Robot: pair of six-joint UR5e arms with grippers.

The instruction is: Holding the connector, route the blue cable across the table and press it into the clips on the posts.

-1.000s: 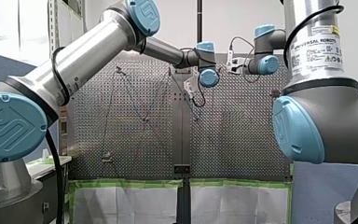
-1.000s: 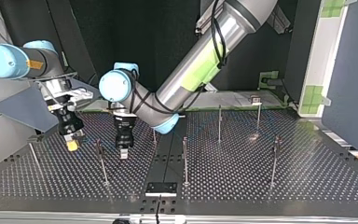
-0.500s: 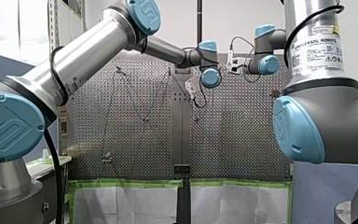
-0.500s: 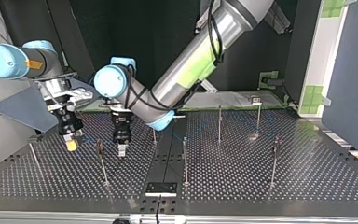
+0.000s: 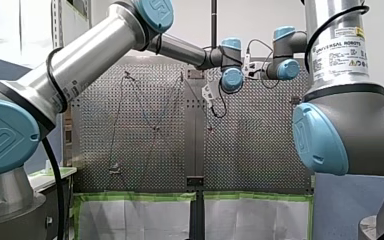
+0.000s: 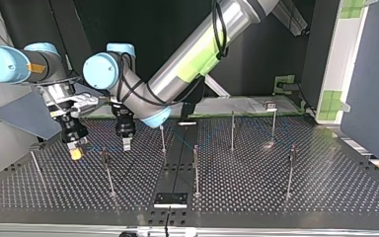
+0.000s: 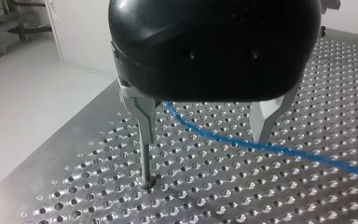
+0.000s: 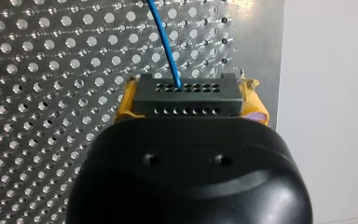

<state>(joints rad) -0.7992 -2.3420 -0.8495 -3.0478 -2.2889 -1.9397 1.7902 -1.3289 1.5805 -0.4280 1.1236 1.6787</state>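
Right gripper [image 8: 191,106] clamps dark perforated connector block [image 8: 186,91], anchoring thin blue cable [image 7: 279,149]; left gripper [image 7: 204,122] wide open, straddling cable (nothing gripped), presumably to guide it.

Lbl [image 5: 341,56] on my right arm [image 5: 352,127]: "UNIVERSAL ROBOTS"; rest unreadable.

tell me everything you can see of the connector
The connector is a dark rectangular block with two rows of small round holes in its face. It is clamped between the yellow pads of my right gripper, above the perforated table. The blue cable enters one hole in the row away from the gripper.
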